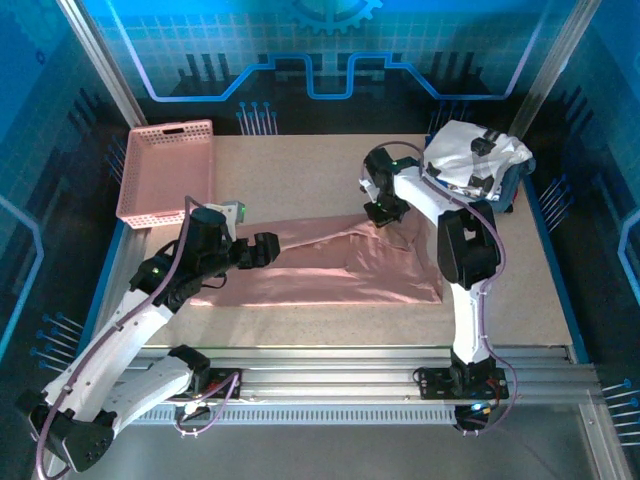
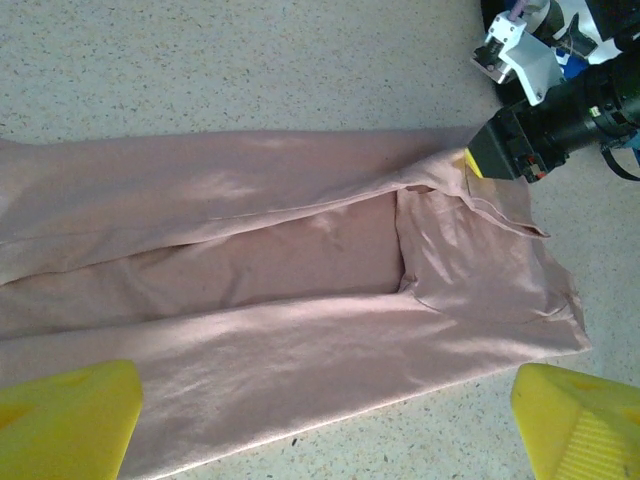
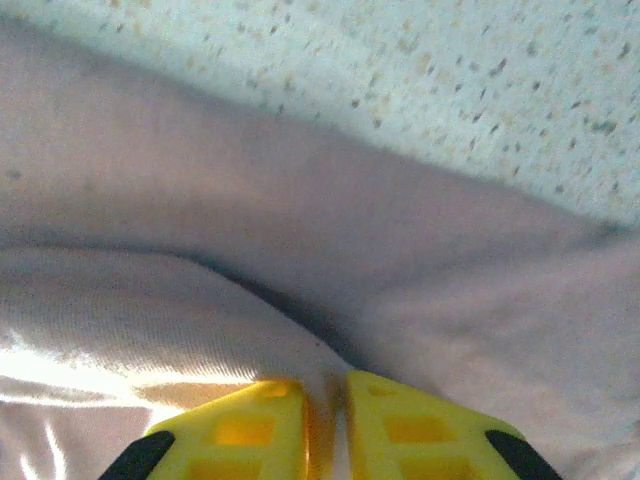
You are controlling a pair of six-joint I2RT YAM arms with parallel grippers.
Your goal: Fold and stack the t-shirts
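Dusty-pink t-shirt [image 1: 330,275]: thin, soft, limp knit. Light, no stiffness, so it will sag and drag from any single hold; not fragile, and likely some friction on the speckled table [image 1: 300,165]. Judgement: best taken by pinching an edge or a doubled fold, ideally at two spread points so it lifts flat.

It lies mid-frame in the top view, folded lengthwise into a long band. Long axis runs left to right, with the right end broader and squarer and the left end narrowing. Print not visible; cannot tell which end is neck or hem. In the left wrist view the t-shirt [image 2: 250,300] shows a turned-over flap at frame right.

Right gripper [image 1: 385,212] sits on the band's upper edge, right of centre. In its wrist view the gripper [image 3: 325,420] is clenched almost together, with a thin fold of the pink cloth [image 3: 200,200] in the slit.

Left gripper [image 1: 265,248] hangs over the band's left part, released and spread wide [image 2: 330,420], holding nothing.

White t-shirt [image 1: 470,160] with black patches is bunched at upper right. Pink basket [image 1: 165,170] sits at upper left.
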